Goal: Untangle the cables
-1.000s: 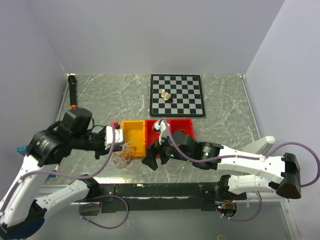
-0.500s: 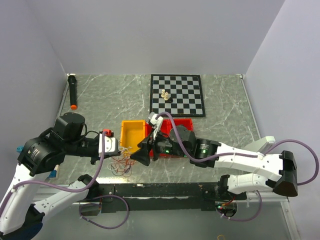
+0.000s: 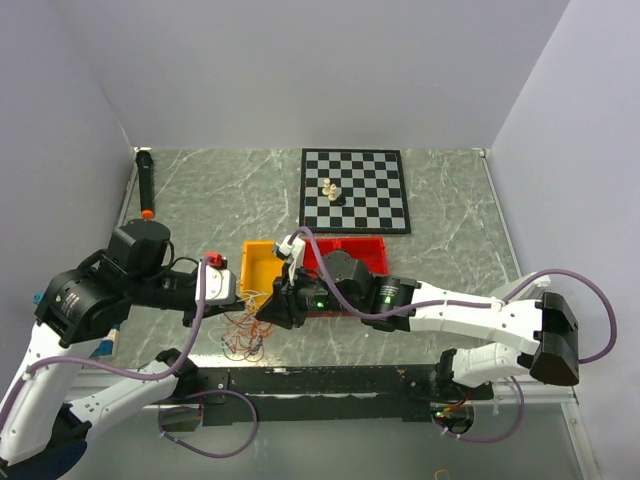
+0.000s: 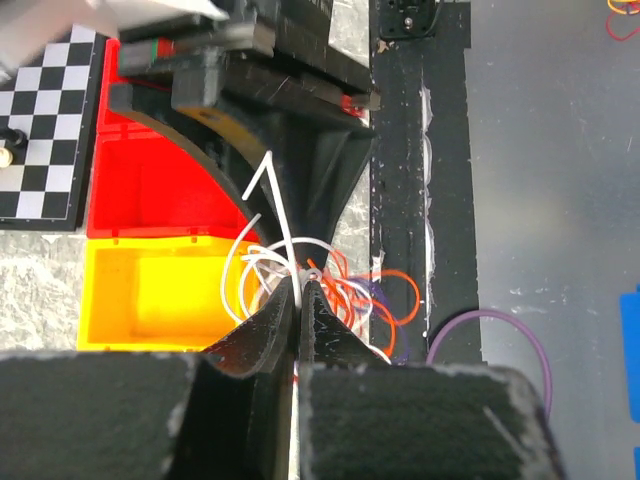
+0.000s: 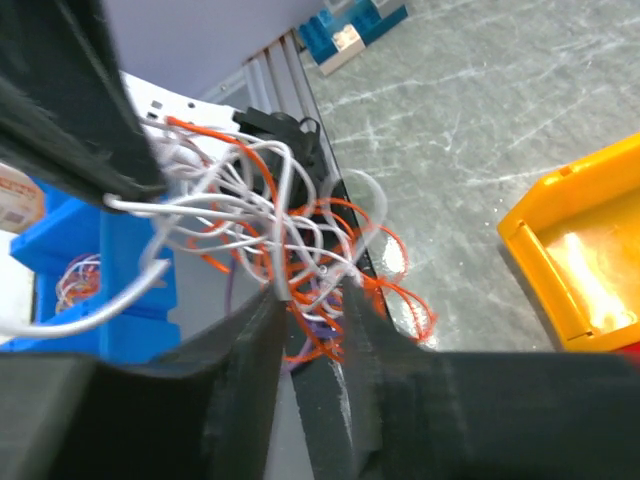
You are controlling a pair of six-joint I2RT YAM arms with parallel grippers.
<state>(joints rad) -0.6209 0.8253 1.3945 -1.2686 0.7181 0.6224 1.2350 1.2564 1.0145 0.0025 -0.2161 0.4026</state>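
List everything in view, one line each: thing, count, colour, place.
cable tangle: one, orange, white and purple, near edge of the table
yellow bin: one, yellow, left of the red bins
red bins: two, red, in front of the chessboard
chessboard: one, black and white, far centre
chess pieces: small cluster, pale and dark, on chessboard
marker: one, black, orange tip, far left
left end effector: black, shut on a white strand
right end effector: black, at the tangle

My high rear camera looks down over the whole table [image 3: 200, 190], while both wrist cameras face each other close up, sharing the cable tangle [image 4: 300, 275] and yellow bin [image 5: 585, 265].
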